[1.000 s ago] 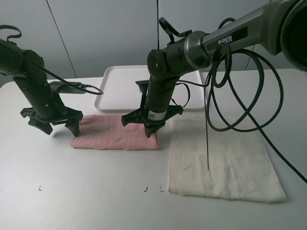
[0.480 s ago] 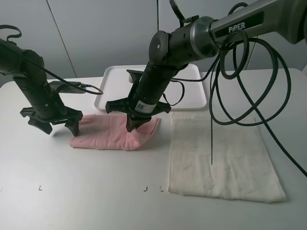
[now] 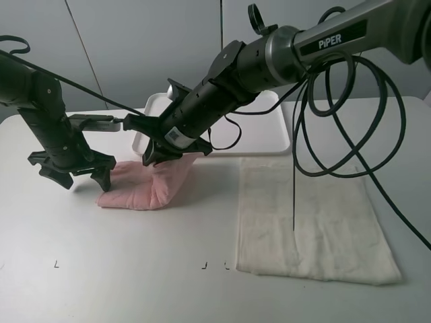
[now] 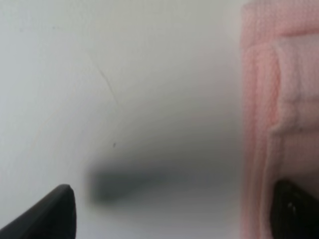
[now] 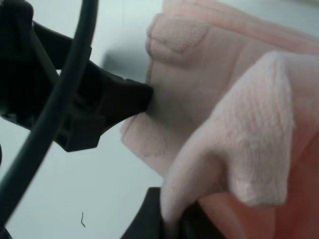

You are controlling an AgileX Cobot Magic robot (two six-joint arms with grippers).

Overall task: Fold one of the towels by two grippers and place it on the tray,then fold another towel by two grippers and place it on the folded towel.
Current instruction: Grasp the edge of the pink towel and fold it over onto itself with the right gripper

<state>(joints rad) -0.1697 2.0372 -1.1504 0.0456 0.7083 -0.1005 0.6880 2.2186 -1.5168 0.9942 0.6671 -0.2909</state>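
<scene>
The pale pink towel [image 3: 145, 188] lies folded on the table in front of the tray [image 3: 259, 138]. My right gripper [image 3: 165, 153] is shut on its right end, holding that end raised and drawn over to the left above the rest of the cloth. The right wrist view shows the pinched pink fold [image 5: 239, 124] close up. My left gripper [image 3: 74, 176] stands open at the towel's left end, one finger [image 4: 294, 209] over the pink edge [image 4: 279, 99] and the other finger [image 4: 55, 214] on bare table. The cream-white towel [image 3: 310, 222] lies flat to the right.
A black cable [image 3: 294, 202] from the right arm hangs in loops over the cream towel. The white tray is at the back, behind the right arm. Small dark marks [image 3: 205, 264] sit on the table near the front edge.
The right gripper has lifted the pink towel's right end and swung it leftward over the cloth, toward the left gripper. The left gripper has stayed put.
</scene>
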